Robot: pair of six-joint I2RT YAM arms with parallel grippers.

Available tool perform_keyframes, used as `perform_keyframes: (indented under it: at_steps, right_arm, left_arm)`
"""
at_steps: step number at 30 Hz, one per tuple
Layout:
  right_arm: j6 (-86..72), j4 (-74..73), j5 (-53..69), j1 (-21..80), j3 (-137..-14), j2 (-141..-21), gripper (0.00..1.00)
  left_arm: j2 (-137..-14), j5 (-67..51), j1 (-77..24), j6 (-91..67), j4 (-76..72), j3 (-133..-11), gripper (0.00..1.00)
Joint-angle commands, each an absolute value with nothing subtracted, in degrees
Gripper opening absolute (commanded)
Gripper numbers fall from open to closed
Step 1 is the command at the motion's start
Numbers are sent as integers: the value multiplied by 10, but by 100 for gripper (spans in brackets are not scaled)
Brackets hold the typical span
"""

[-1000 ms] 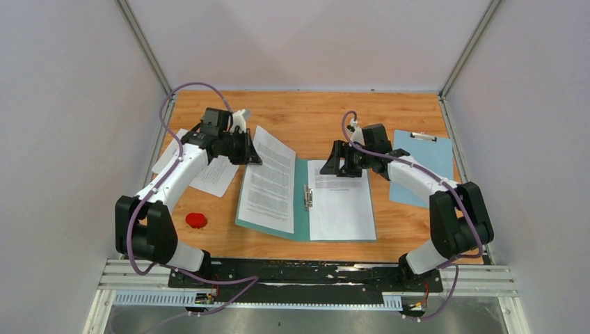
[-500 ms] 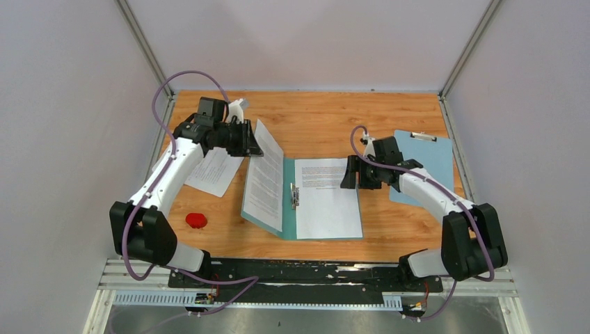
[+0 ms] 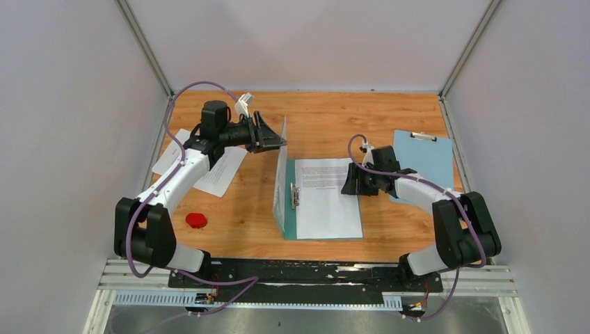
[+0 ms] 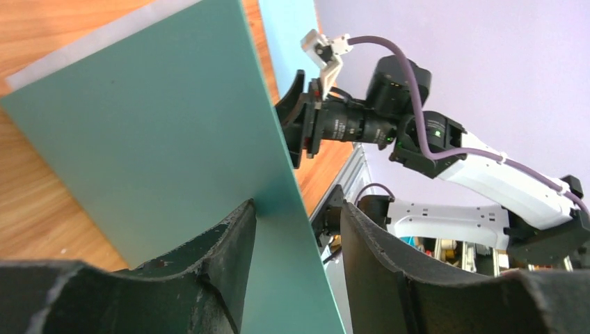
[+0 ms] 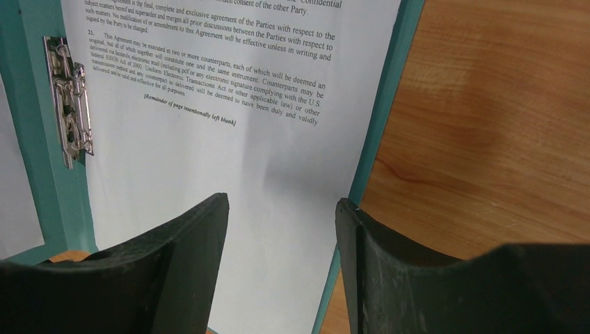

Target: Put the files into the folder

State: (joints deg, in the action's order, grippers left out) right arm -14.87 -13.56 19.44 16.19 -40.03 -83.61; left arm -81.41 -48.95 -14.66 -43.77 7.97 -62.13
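Within the last second, the folder's (image 3: 280,182) left cover had swung from half raised to standing almost upright on its spine. The left end effector (image 4: 297,209) had let go, its jaws apart with the cover's free edge loose between them. The right end effector (image 5: 282,205) hovered with jaws parted over the files (image 3: 327,202), holding nothing. The folder lay mid-worktop (image 3: 389,229), long axis running near to far. The card looked thin, light and fairly stiff, probably best pinched at that free edge.

You have a wooden tabletop (image 3: 320,118), a light blue clipboard (image 3: 426,158) lying at its far right, a small red object (image 3: 196,220) near its left edge
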Motion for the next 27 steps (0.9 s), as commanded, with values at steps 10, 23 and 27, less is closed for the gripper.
perform_keyframes:
  at_steps: [10, 23, 27]
  right_arm:
    - [-147, -209, 193, 129, -507, -762, 66]
    - [-155, -312, 131, 124, -544, -636, 76]
    - [-156, -334, 126, 124, -551, -622, 76]
  left_arm:
    - [-904, -495, -237, -513, -63, -689, 59]
    - [-924, -325, -241, -269, 287, -858, 82]
    - [-913, -270, -236, -227, 336, -862, 87]
